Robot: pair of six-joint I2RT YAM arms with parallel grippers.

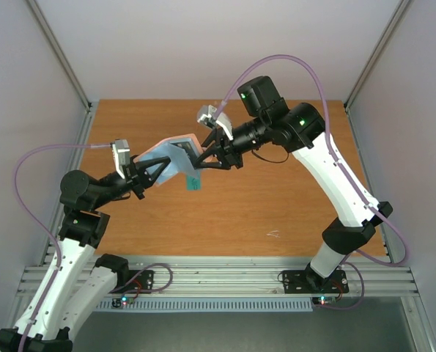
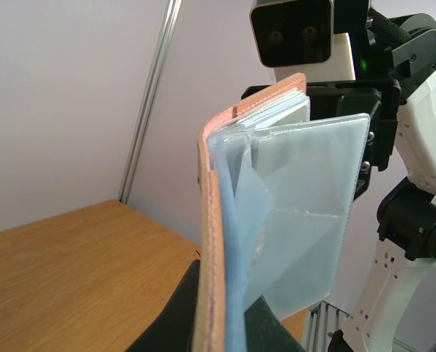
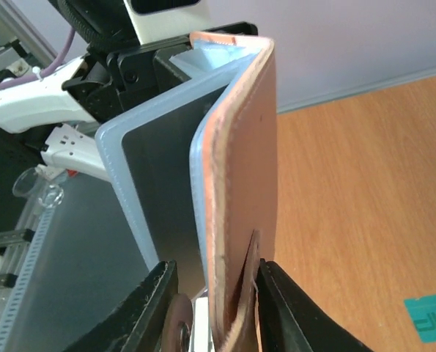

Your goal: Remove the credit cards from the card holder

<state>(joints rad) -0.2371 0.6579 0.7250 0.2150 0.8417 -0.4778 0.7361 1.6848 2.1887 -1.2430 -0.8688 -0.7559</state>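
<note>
The card holder [image 1: 175,152] is open in the air between both grippers, pink outside and pale blue inside. My left gripper [image 1: 153,169] is shut on one cover; its dark fingers [image 2: 172,317] pinch the pink edge [image 2: 210,242], with clear sleeves [image 2: 305,220] fanning out. My right gripper [image 1: 204,157] is part open around the other cover [image 3: 248,147], whose strap rests against one finger [image 3: 294,315]. A dark panel [image 3: 166,194] shows inside a sleeve; I cannot tell if it is a card. The teal-green card [image 1: 193,182] lies on the table below, also seen in the right wrist view [image 3: 430,317]. Blue and red cards are hidden.
The wooden table [image 1: 276,191] sits between grey side walls and metal frame posts [image 1: 60,51]. A slotted metal rail [image 1: 225,279] runs along the near edge by the arm bases. A small white mark [image 1: 273,235] lies on the wood.
</note>
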